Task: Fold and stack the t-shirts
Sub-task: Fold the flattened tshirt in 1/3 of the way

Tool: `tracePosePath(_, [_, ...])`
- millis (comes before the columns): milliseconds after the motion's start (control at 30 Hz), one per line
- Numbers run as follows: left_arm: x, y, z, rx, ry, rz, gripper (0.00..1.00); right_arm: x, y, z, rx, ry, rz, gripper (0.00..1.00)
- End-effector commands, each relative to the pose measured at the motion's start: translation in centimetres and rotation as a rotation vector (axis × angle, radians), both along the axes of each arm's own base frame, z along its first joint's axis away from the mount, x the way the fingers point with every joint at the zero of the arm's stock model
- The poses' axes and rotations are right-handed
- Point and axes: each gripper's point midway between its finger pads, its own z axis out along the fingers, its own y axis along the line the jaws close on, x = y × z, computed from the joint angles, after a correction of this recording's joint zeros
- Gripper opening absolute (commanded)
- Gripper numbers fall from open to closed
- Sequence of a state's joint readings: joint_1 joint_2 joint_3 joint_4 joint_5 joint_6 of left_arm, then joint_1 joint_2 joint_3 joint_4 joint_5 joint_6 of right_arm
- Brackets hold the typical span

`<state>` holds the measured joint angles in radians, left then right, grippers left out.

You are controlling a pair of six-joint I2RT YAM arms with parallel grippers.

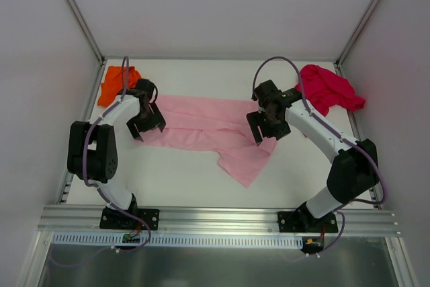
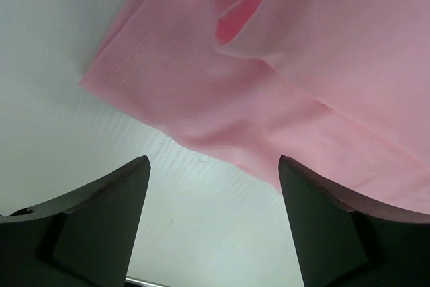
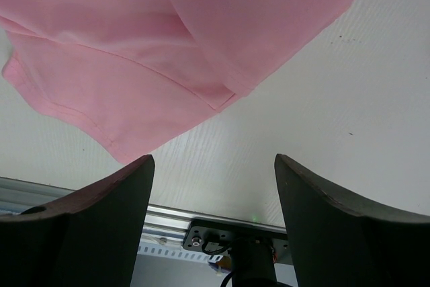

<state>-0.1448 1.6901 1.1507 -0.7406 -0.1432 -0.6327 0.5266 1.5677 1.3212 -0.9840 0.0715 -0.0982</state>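
Observation:
The light pink t-shirt [image 1: 208,126] lies loosely folded into a wide band across the middle of the table, one corner trailing toward the near edge. My left gripper [image 1: 146,126] hovers over its left end, open; in the left wrist view [image 2: 213,160] only bare table shows between the fingers, and the pink cloth [image 2: 269,78] lies just beyond. My right gripper [image 1: 267,129] stands open above the shirt's right end, and in the right wrist view [image 3: 213,158] it is empty, with the pink hem [image 3: 134,52] ahead. The orange t-shirt [image 1: 115,84] is bunched at the back left. The crimson t-shirt [image 1: 329,89] is bunched at the back right.
White walls close in the table at the back and both sides. An aluminium rail [image 1: 222,220] carrying both arm bases runs along the near edge, and the rail [image 3: 175,220] also shows in the right wrist view.

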Motion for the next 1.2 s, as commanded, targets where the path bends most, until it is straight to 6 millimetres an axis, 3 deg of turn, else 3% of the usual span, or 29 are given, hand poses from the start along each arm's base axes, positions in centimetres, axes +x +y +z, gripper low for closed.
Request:
tracePosePath(0, [2.8,0.3,2.9,0.031,-0.103,-0.004,0.79,0.8,0.1,1.0,0.005,-0.030,0.003,0.77])
tracePosePath(300, [8.6,0.6,2.1,0.091,-0.123,-0.047,0.78,1.8,0.7,-0.2,0.005,-0.007,0.000,0.75])
tracePosePath(467, [9.0,0.8,0.6,0.104,-0.091,-0.057,0.75,2.5,0.2,1.0,-0.014,-0.044,-0.007,0.75])
tracePosePath(633, [8.7,0.9,-0.3,0.112,-0.073,-0.068,0.73,3.2,-1.1,0.7,-0.051,-0.058,-0.052,0.75])
tracePosePath(767, [8.7,1.0,-0.2,0.113,-0.080,-0.075,0.73,4.8,-2.7,-1.9,-0.095,-0.032,-0.175,0.71])
tracePosePath(800, [8.9,1.0,0.0,0.115,-0.085,-0.075,0.72,5.1,-2.9,-3.8,-0.119,0.019,-0.196,0.69])
tracePosePath(833, [8.9,1.0,0.2,0.115,-0.090,-0.076,0.73,5.5,-3.2,-4.3,-0.126,0.031,-0.217,0.66])
tracePosePath(967, [9.0,1.0,1.2,0.117,-0.106,-0.078,0.72,7.4,-3.5,-5.4,-0.124,0.000,-0.260,0.67])
tracePosePath(1167, [8.8,1.1,2.4,0.118,-0.126,-0.076,0.72,7.9,-3.8,-7.4,-0.129,0.038,-0.277,0.67])
